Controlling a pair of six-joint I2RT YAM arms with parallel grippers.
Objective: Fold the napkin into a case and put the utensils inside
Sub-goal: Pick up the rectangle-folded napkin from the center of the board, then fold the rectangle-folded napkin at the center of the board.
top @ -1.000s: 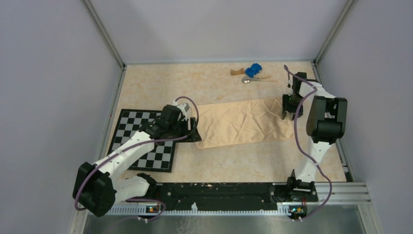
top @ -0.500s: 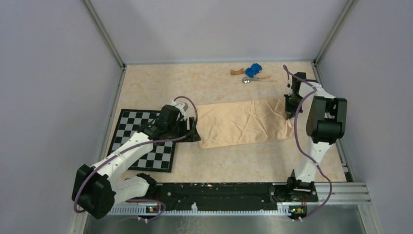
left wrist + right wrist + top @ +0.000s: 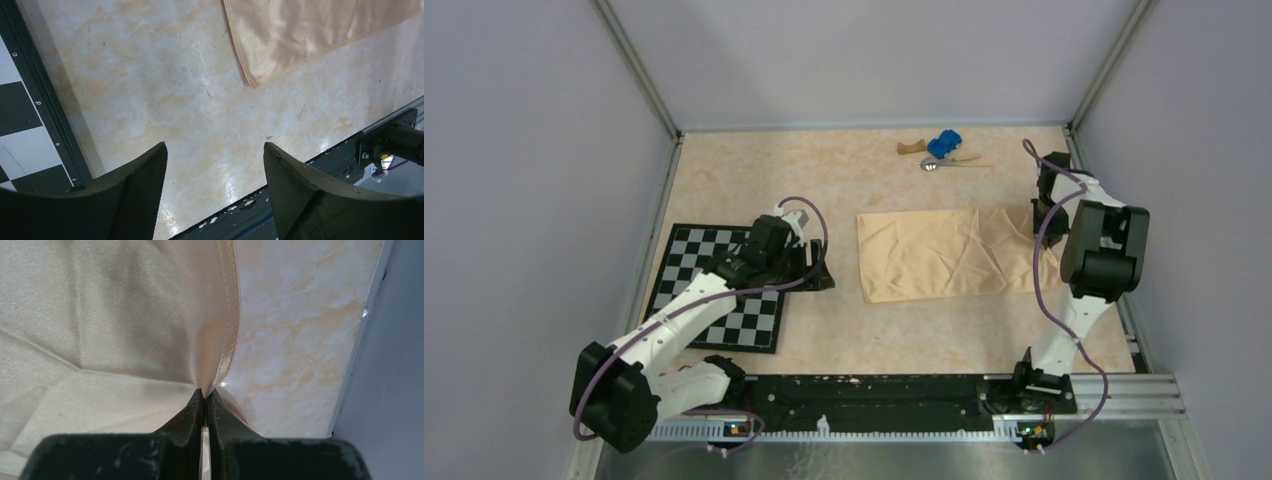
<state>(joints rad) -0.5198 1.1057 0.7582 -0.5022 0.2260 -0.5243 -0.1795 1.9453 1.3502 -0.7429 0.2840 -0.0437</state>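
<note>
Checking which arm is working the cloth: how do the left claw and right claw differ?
The left claw stands open and holds nothing; the right claw is shut on the napkin at its hemmed edge. The left claw hangs over the table between the checkerboard mat and the napkin, touching neither; the right claw is at the napkin's right end. Both have dark fingers.

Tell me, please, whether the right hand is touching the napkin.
Touching. The right wrist view shows the right hand pinched shut on the hemmed edge of the napkin, with the cloth puckering into its tips.
</note>
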